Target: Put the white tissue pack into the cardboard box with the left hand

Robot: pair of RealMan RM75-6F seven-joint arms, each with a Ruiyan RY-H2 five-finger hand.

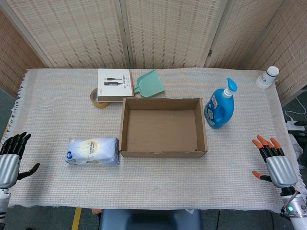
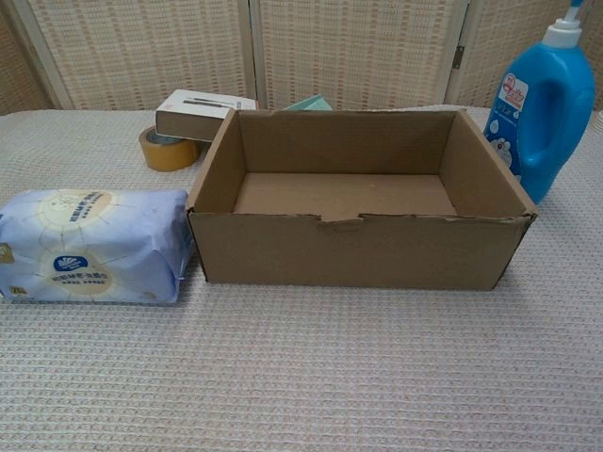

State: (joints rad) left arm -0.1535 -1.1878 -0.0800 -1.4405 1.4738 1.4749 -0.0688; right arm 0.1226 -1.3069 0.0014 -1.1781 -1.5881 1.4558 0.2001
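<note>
The white tissue pack in soft, slightly glossy plastic film (image 1: 92, 151) lies flat on the woven cloth, just beside the left wall of the open brown cardboard box (image 1: 163, 152); in the chest view the two look to be touching or nearly so, and I cannot settle which. The pack is a rounded, pillow-like block with a printed pale label, and I judge it will yield under my fingers, so a broad grasp across its width suits it better than a pinch at one end. The box is shallow, rectangular, empty, with matt corrugated walls and a ragged front rim; its open top faces up, which leaves a short lift-and-drop path from the pack. My left hand (image 1: 13, 160) hovers over the near left edge of the beige textured tablecloth (image 1: 158, 182), fingers spread, holding nothing, well apart from the pack. My right hand (image 1: 274, 163) hovers over the near right edge, likewise splayed and empty, clear of the work. Beyond the box stand a white flat carton with dark print (image 1: 115, 85), a roll of tan tape (image 1: 100, 99) partly beneath it, a mint-green plastic dustpan (image 1: 149, 83), a blue detergent bottle with pump (image 1: 220, 106) just right of the box, and a small white jar (image 1: 267, 76) at the far right. The task is not yet begun.
</note>
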